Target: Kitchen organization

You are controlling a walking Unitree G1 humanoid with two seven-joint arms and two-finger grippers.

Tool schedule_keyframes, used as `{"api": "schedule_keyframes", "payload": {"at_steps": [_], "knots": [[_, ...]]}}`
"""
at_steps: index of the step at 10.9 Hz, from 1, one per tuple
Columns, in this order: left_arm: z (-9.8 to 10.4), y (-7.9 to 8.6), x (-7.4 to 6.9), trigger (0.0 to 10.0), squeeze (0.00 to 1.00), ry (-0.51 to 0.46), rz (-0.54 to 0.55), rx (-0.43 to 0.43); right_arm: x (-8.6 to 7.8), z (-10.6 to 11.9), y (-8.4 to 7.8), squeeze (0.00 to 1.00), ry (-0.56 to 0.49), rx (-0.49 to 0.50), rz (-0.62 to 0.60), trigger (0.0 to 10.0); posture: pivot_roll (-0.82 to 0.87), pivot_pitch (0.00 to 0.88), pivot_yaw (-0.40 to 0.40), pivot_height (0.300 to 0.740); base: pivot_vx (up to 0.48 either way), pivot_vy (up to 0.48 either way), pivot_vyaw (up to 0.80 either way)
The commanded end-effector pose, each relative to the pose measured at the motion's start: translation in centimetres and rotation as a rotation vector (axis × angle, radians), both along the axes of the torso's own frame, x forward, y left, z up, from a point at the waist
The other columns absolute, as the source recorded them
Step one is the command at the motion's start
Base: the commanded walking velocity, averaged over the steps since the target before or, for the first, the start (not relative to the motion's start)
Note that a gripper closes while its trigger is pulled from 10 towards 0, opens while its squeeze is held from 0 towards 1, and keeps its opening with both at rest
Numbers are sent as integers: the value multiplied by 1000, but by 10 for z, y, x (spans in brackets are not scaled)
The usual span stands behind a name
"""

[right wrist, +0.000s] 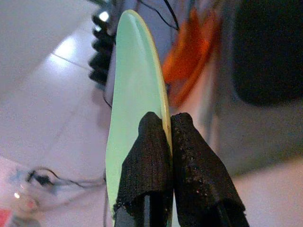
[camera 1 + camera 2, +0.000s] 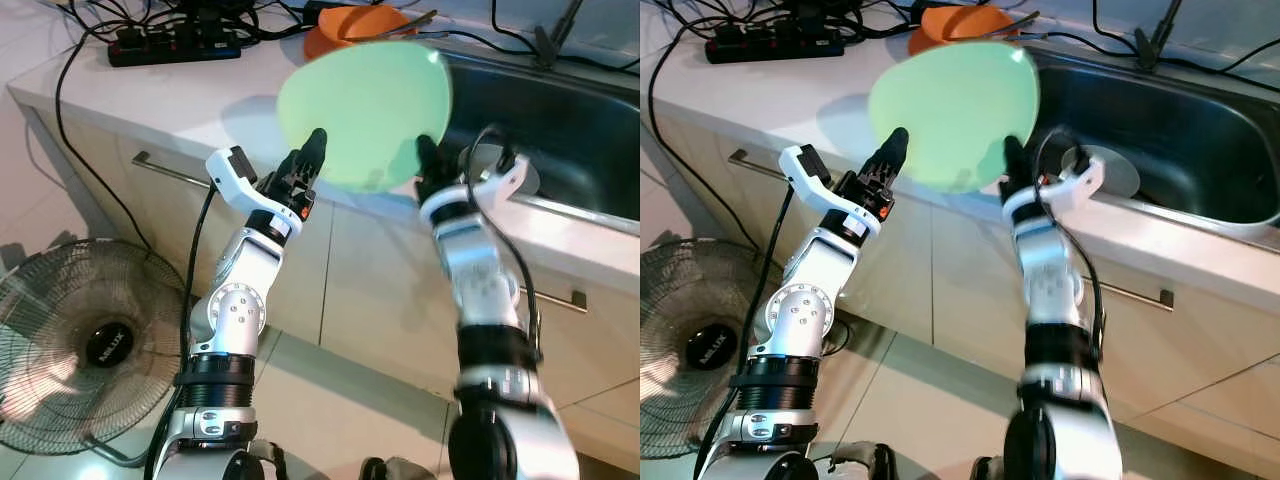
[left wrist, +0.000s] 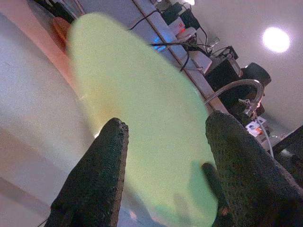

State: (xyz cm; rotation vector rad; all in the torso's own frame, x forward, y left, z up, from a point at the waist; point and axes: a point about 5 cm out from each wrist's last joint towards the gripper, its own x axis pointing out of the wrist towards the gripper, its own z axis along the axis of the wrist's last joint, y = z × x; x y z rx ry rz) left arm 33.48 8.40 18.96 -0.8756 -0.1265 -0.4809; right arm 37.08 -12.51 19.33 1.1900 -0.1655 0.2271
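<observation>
Right gripper (image 1: 168, 137) is pinching the green plate's (image 2: 365, 110) near rim, lifting it tilted over the counter (image 2: 150, 95) left of the sink (image 2: 560, 130), likely for carrying, while left gripper (image 3: 163, 156) is waiting wide open beside its left edge.

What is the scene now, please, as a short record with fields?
held object: green plate, lifted above the counter edge
right end effector: shut on the plate's rim
left end effector: open, at the plate's other side, fingers apart
counter: white, with a black power strip and an orange plate
sink: steel, to the robot's right
floor: a fan at the left
</observation>
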Motion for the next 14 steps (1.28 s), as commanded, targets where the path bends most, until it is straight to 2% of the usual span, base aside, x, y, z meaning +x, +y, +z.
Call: {"api": "schedule_keyframes", "payload": {"at_steps": [1,4,5,6,7,8,9,12,13,14], "knots": [[6,-9,-2,10000,0,-25,-28,2,6,28,0,0,-99,55,-23,0,114,93,1,740,0,0,0],[5,-9,-1,10000,0,-29,-7,37,12,37,-5,0,-116,67,-44,0,116,92,-1,740,0,0,0],[4,-6,-1,10000,0,-33,30,95,15,40,-8,0,-117,43,-70,0,116,92,-1,740,0,0,0],[4,-5,0,10000,0,-57,71,194,19,47,-16,0,-131,10,-105,0,117,91,-3,740,0,0,0],[5,-5,0,10000,0,-101,102,331,23,54,-26,0,-135,-23,-151,0,117,91,-3,740,0,0,0],[5,-4,0,10000,0,-123,116,401,25,59,-34,0,-126,-62,-203,10000,117,91,-3,740,0,0,0],[4,-5,-1,10000,0,-141,124,457,26,63,-42,0,-139,-102,-242,10000,117,90,-1,740,0,0,0],[-2,-4,-2,10000,0,-166,163,595,26,70,-64,0,-135,-330,-411,10000,118,93,0,740,0,0,0],[-4,0,-2,10000,0,-175,194,651,23,75,-72,0,-156,-587,-523,10000,119,94,1,740,0,0,0],[-4,3,-3,10000,0,-188,217,692,21,75,-74,0,-162,-677,-565,10000,116,94,2,740,0,0,0]]}}
